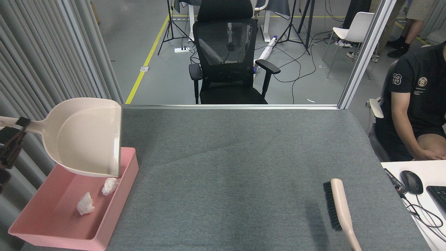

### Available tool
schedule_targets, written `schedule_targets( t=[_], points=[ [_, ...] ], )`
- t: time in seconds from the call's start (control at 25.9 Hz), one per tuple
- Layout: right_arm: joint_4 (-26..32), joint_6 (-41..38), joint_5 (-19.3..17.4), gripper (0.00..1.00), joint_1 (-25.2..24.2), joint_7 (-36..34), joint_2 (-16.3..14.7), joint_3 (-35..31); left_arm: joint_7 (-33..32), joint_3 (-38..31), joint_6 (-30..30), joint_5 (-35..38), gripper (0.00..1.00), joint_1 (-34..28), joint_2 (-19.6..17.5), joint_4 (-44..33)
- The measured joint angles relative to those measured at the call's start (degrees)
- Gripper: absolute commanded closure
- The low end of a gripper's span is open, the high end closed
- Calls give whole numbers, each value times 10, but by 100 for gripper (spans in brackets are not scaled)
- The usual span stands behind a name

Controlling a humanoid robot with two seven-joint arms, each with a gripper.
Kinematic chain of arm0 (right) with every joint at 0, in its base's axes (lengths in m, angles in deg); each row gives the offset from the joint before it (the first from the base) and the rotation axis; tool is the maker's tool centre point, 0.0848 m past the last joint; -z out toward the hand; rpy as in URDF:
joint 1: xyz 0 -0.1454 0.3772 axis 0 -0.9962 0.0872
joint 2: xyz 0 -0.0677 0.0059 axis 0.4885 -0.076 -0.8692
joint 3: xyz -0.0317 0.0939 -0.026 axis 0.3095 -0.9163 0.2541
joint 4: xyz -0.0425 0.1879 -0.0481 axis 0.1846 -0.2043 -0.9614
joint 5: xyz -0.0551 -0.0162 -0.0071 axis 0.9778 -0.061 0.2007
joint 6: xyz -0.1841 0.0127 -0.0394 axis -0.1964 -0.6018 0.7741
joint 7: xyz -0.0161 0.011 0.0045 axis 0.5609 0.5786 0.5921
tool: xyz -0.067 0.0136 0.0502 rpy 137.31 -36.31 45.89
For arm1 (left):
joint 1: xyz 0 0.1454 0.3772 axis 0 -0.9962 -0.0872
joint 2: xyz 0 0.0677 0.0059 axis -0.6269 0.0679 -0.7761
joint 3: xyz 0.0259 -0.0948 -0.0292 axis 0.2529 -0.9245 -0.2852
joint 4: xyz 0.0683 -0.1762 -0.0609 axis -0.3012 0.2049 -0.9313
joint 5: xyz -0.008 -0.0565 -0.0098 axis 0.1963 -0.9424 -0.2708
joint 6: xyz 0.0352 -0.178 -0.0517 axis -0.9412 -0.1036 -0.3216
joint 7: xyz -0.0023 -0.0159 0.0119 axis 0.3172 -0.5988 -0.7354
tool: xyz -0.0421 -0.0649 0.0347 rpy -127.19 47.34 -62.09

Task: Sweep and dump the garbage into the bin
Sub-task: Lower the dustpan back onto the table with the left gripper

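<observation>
Both wads of garbage (85, 204) (110, 185) lie on the floor of the pink bin (55, 237) at the table's front left corner. Above the bin's far end hangs an empty beige dustpan (83, 136), tipped with its mouth to the right. At the left edge of the view my left gripper (19, 130) is shut on the dustpan's handle; only its dark fingers show. A beige brush with black bristles (339, 209) is at the front right, its handle running off the bottom edge. My right gripper is out of view.
The grey felt table (223, 167) ends at a metal rail at the back. A slatted grey wall (41, 69) lines the left side. A seated person (414, 104) and a white desk with a mouse (411, 182) are at the right. A black office chair (226, 59) stands behind the table.
</observation>
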State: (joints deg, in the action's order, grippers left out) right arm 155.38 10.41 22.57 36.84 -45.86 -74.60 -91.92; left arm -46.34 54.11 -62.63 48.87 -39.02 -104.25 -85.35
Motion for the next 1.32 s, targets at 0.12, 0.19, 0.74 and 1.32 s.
schedule_targets(
  t=[0.12,0.19,0.74,1.32],
  points=[
    [0,0,0,100,0,0,-1,-2,5,22,12,26,77,-21,58,-40],
    [0,-1,0,100,-1,0,0,-2,7,41,3,81,77,-35,105,-51],
    [4,0,1,100,-9,-2,1,-2,29,97,-66,347,76,-67,325,32],
    [5,5,1,100,-3,4,5,0,30,78,-64,346,77,-57,345,64]
  ],
)
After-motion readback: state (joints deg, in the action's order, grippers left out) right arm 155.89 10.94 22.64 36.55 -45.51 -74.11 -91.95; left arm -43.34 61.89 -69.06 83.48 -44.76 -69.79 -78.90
